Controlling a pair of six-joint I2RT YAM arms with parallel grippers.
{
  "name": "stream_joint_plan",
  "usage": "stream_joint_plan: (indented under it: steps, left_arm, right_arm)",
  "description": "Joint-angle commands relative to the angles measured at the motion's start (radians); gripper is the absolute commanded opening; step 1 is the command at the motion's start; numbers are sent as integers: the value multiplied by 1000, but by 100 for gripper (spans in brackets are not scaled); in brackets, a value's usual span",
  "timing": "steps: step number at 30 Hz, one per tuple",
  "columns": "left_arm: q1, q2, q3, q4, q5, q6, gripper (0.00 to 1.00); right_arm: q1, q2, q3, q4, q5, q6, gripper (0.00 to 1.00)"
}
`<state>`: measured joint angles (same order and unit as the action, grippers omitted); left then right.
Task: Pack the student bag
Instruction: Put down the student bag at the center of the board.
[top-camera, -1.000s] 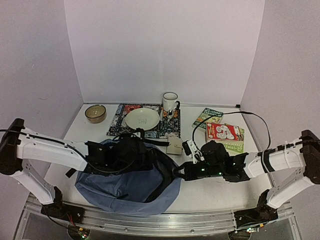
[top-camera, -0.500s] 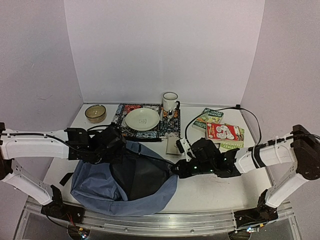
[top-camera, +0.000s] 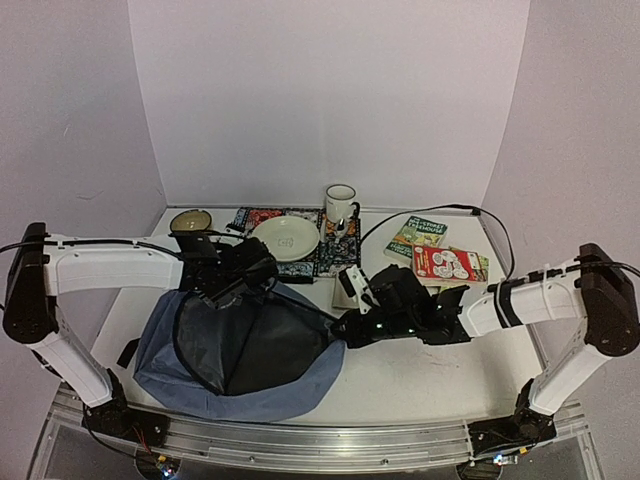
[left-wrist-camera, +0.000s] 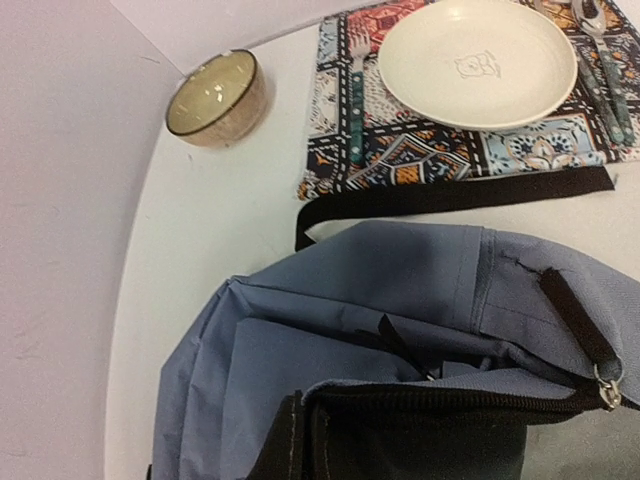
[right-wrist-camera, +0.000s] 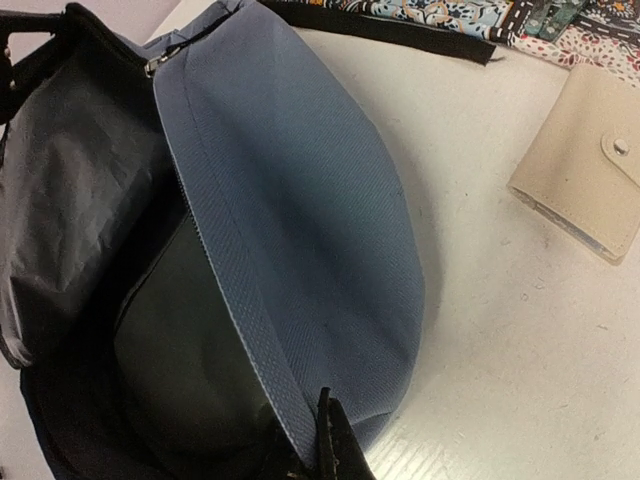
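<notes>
The student bag (top-camera: 240, 350) lies slumped at the near left of the white bench (top-camera: 420, 375), its mouth stretched wide between two robot arms and its dark lining (right-wrist-camera: 70, 200) open to the overhead camera. The left fingers (top-camera: 238, 288) are closed at the far rim of the opening, where the slate-blue fabric rises to meet them. Their wrist camera shows the zippered edge pressed against the bottom of its frame, a metal zipper pull (left-wrist-camera: 607, 385) hanging at the right, and the fingertips themselves show at the bottom of that view. The right fingers (top-camera: 343, 330) are pinched tight on the opposite, right-hand rim. From that wrist, a dark fingertip (right-wrist-camera: 325, 440) is seen clamped on the blue edge band just beside the zipper teeth, with the bag's side panel curving away above it.

Just beyond the bag, a black strap (left-wrist-camera: 450, 198) trails across the bench along the near edge of a patterned placemat (left-wrist-camera: 400, 160). The placemat carries a cream plate (left-wrist-camera: 478, 62) with a fork (left-wrist-camera: 355, 100) to its left. A small bowl (left-wrist-camera: 215, 95) stands apart at the far left corner, and a white mug (top-camera: 341, 205) sits behind the plate. A cream snap-closure wallet (right-wrist-camera: 585, 175) rests on the bench near the bag's right side, apart from it, and a stack of books (top-camera: 440, 258) lies further right, behind the right arm.
</notes>
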<state>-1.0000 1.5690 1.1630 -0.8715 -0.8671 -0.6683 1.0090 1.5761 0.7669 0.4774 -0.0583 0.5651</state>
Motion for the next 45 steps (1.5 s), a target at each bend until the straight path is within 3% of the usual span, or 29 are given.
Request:
stream_joint_plan:
  steps: [1, 11, 16, 20, 22, 28, 34, 40, 45]
  left_arm:
    - [49, 13, 73, -128, -326, 61, 0]
    - [48, -139, -60, -102, -53, -53, 0]
    - [47, -199, -165, 106, 209, -65, 0]
    - [47, -202, -277, 225, 240, -79, 1]
    - [47, -175, -283, 227, 227, -71, 4]
    - [47, -135, -266, 230, 211, -73, 19]
    - [48, -209, -268, 229, 216, -75, 42]
    - [48, -329, -296, 229, 227, -71, 62]
    - [49, -395, -305, 230, 258, -59, 76]
  right_arm:
    - [-6, 39, 14, -177, 7, -23, 0]
    - [-6, -6, -11, -175, -8, 24, 0]
    - [1, 3, -3, -158, -98, 63, 4]
    - [4, 15, 8, -150, -93, 75, 7]
    - [4, 13, 21, -153, -85, 71, 15]
    - [-6, -39, 100, -234, -41, 35, 51]
    - [-71, -136, 129, -307, 31, 28, 79]
    - [-204, -199, 71, -306, 99, 116, 92]
    - [-278, -214, 9, -194, 159, 258, 98]
